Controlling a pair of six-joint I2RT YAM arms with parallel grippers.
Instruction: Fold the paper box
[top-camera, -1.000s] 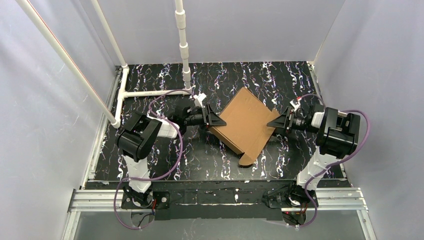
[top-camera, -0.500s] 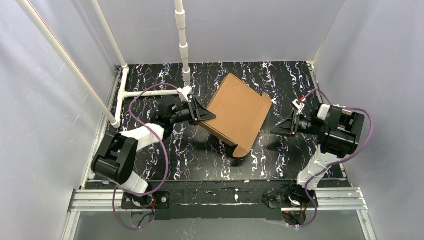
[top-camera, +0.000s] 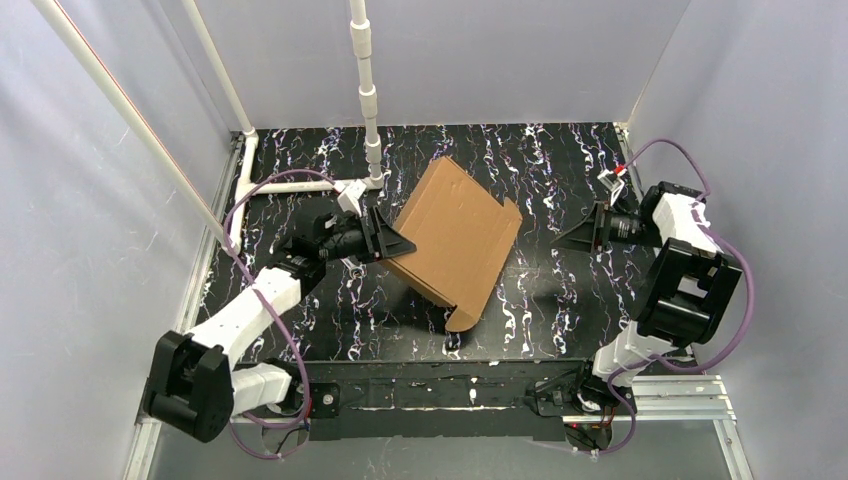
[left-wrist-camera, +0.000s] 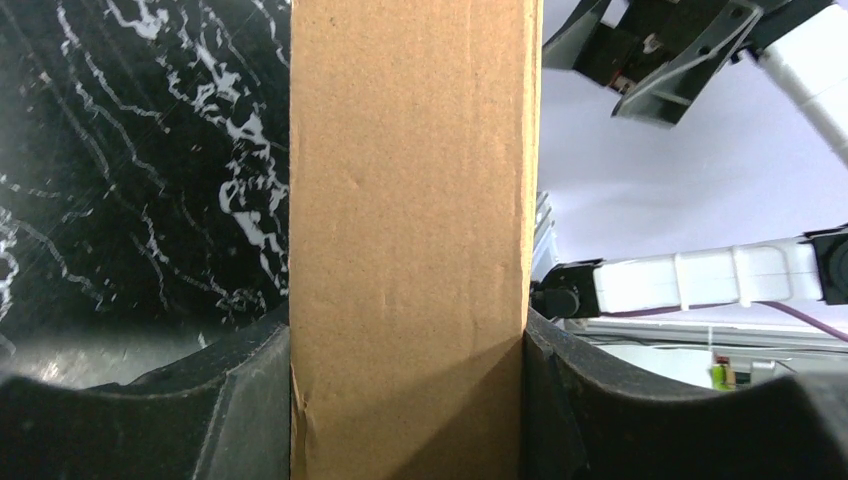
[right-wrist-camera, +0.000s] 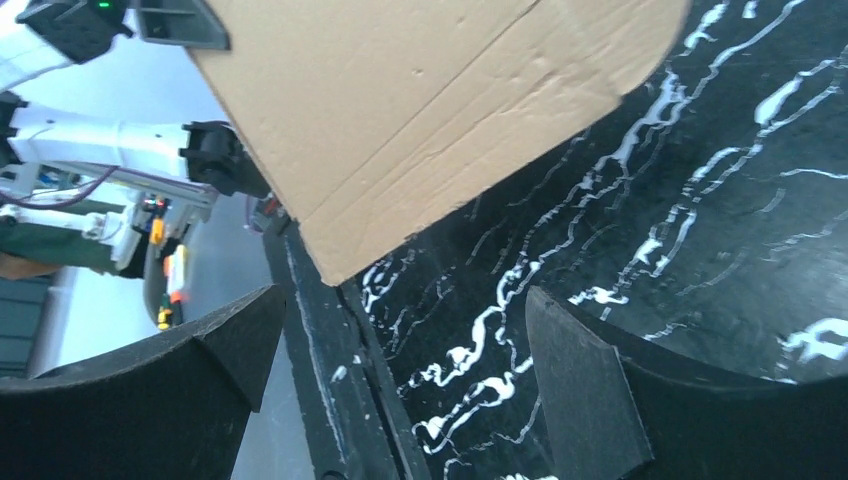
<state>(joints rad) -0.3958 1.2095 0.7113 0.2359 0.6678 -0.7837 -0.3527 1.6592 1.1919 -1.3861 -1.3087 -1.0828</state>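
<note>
- Gripping one side wall of the paper box (top-camera: 452, 232), the left gripper (top-camera: 395, 243) is closed across it.
- The right gripper (top-camera: 572, 238) is held wide, apart from it.

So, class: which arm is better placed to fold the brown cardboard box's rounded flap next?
Probably the right arm: its jaws stand open and empty, while the left arm has its jaws clamped on the brown cardboard box.

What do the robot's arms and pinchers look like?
The left arm and the right arm are both built from smooth white tube-shaped links joined by chunky black joints. A thin purple cable loops loosely along each arm. The left gripper and the right gripper are matte black, each with two flat, wedge-shaped fingers.
</note>
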